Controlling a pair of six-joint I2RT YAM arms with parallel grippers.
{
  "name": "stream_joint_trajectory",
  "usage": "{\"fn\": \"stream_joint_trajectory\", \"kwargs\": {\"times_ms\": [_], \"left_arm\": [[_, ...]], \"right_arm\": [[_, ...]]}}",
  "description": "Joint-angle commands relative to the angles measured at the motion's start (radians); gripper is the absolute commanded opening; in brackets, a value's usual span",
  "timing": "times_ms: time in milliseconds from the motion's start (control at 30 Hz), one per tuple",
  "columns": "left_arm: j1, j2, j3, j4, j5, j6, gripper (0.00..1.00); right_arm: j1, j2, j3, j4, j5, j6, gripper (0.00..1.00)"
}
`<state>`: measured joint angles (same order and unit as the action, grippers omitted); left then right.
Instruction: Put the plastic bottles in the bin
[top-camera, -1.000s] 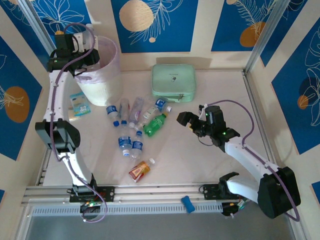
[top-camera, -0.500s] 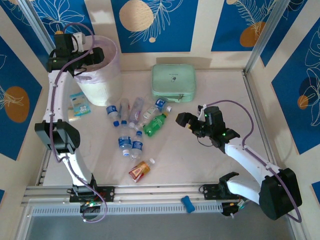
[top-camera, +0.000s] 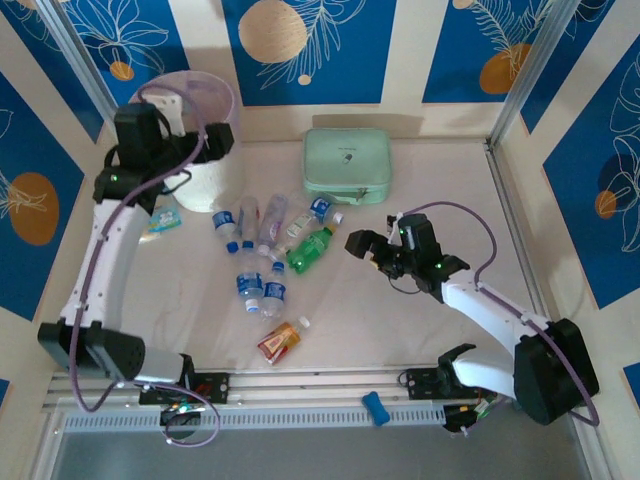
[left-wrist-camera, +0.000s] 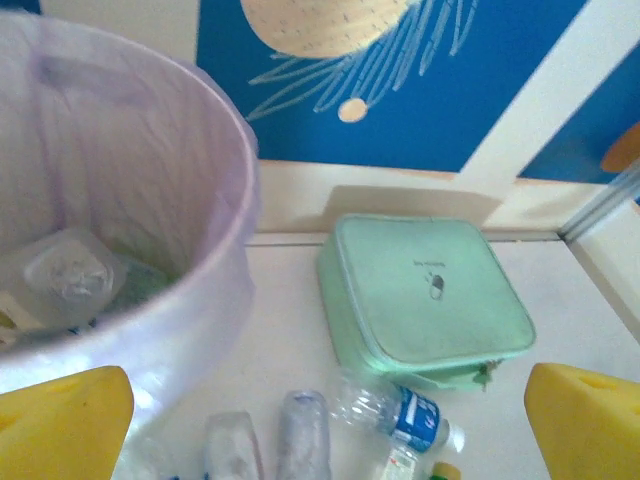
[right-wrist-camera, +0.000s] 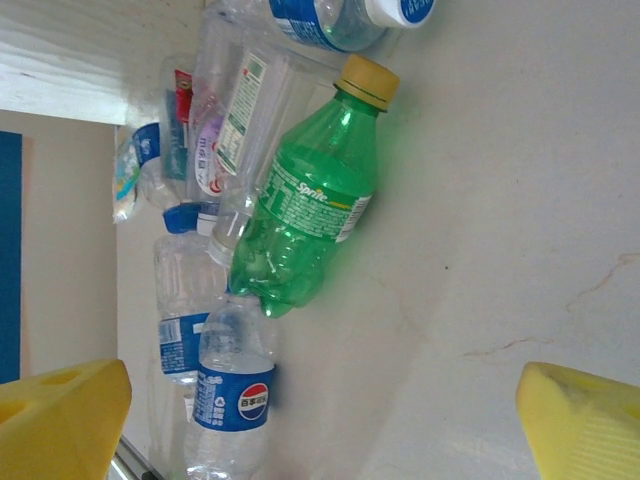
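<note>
Several plastic bottles (top-camera: 262, 245) lie in a loose cluster on the table, mostly clear with blue labels. One green bottle (top-camera: 310, 247) with a yellow cap (right-wrist-camera: 368, 80) lies at the cluster's right side. The bin (top-camera: 203, 88) stands at the back left; a clear bottle (left-wrist-camera: 70, 275) lies inside it. My left gripper (top-camera: 220, 140) hangs open by the bin's right rim (left-wrist-camera: 232, 150), its yellow fingers (left-wrist-camera: 60, 420) wide apart and holding nothing. My right gripper (top-camera: 358, 243) is open just right of the green bottle (right-wrist-camera: 305, 215), holding nothing, and a blue-labelled bottle (right-wrist-camera: 225, 395) lies near its left finger.
A mint green case (top-camera: 347, 160) lies at the back centre, close behind the bottles (left-wrist-camera: 430, 290). A red-orange bottle (top-camera: 280, 340) rests near the front. A small blue packet peeks out beside the left arm. A blue object (top-camera: 375, 408) sits on the front rail.
My left arm has drawn back from over the bin, and its gripper now sits lower at the bin's right side. My right gripper has edged left toward the green bottle.
</note>
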<state>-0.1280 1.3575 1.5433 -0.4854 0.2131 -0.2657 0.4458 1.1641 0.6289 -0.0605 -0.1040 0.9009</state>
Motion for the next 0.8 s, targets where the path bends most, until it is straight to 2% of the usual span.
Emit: {"fn": "stream_joint_trajectory", "kwargs": {"times_ms": [0,267,567,767], "left_arm": [[-0.055,-0.085,-0.153,0.065,-0.061,-0.048,1.0],[-0.2,-0.23,-0.481,-0.026,-0.166,-0.129,1.0],[-0.267,-0.311,-0.78,-0.04,-0.237,-0.272,1.0],[-0.295,-0.278,-0.86,0.02,-0.248,-0.303,1.0]], "right_arm": [[0.016,0.03,0.04,0.023,0.003,0.001,0.99],[0.055,0.144,0.095,0.056,-0.013,0.015,0.99],[0.092,0.225,0.152,0.047,-0.014,0.015,0.99],[0.099,0.257,0.167,0.042,-0.02,0.019,0.99]]}}
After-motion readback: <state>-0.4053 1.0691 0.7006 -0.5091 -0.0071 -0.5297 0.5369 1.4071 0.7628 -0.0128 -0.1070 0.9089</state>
